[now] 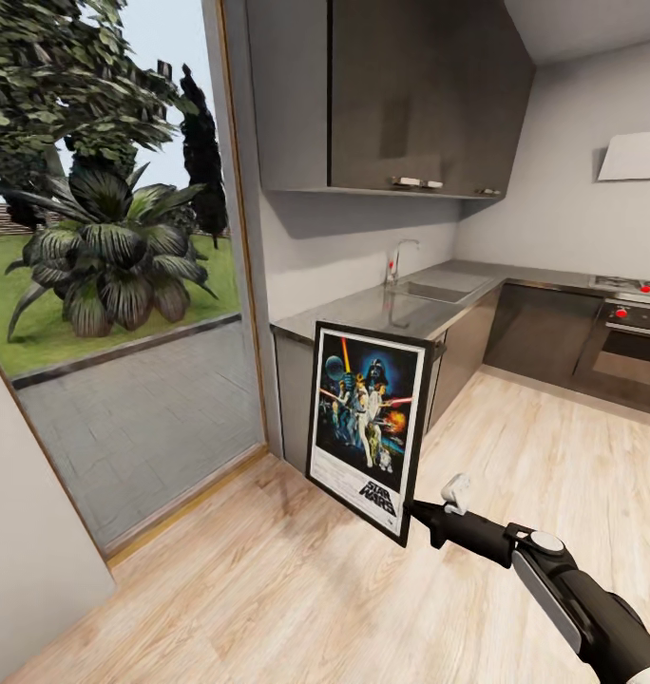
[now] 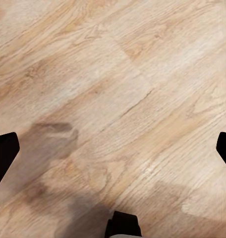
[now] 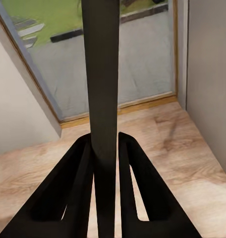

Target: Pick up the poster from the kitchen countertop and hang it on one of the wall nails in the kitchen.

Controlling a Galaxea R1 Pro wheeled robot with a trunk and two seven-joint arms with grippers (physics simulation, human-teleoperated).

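We see the tall black-framed Star Wars poster (image 1: 368,429) with a white inner border, dark blue art, pale figures, orange and red glow, and black lettering on a white strip. The smooth grey kitchen countertop (image 1: 363,309) has a dark thin edge and dark grey cabinet fronts (image 1: 458,351). The light wooden plank floor (image 1: 296,589) shows brown grain lines. The black right gripper (image 3: 105,163) has matte dark fingers. The leafy plant outside (image 1: 111,247) is dark green.

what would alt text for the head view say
The right end effector holds a framed Star Wars poster upright by its lower corner, above a wooden floor. Behind it are a grey kitchen countertop with a sink and a glass door.
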